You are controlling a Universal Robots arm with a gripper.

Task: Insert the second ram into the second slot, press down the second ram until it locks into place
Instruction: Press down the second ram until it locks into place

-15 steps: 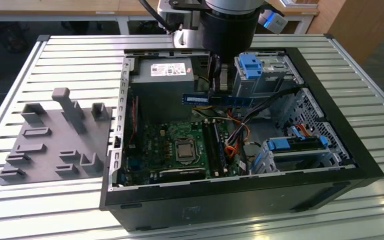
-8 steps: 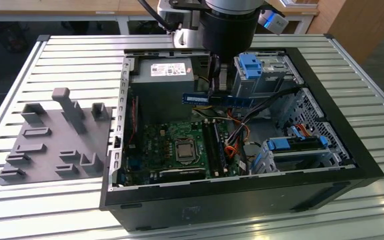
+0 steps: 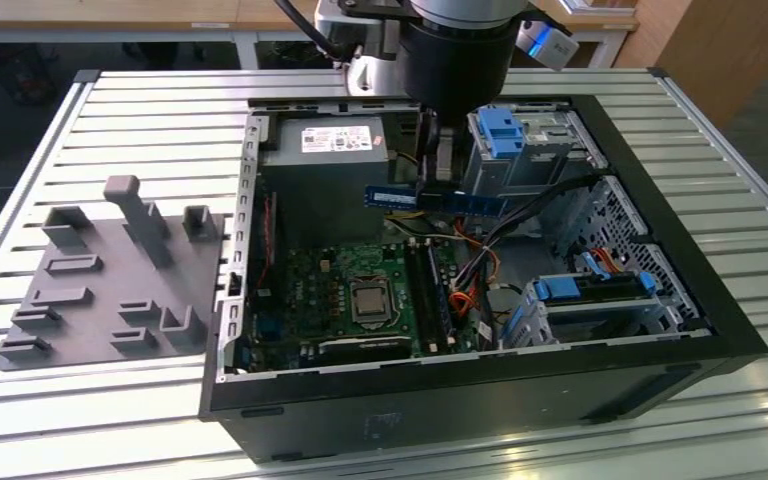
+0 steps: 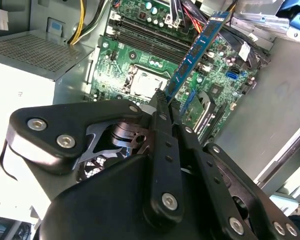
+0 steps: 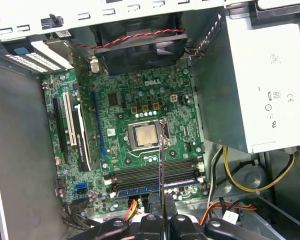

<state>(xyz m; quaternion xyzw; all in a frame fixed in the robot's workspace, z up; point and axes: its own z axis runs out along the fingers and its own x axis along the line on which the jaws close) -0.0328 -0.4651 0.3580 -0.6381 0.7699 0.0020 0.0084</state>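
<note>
Second ram [image 3: 395,193] clamped in end effector [image 4: 163,102], long edge down, hovering clear above memory slots [image 5: 135,176].

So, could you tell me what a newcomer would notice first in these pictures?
The tool grips the second ram, a blue stick held over the inside of the open computer case in the middle of the exterior view. Beneath it lies the green motherboard with its dark memory slots. A grey moulded tray sits on the slatted table at the exterior view's left.
</note>
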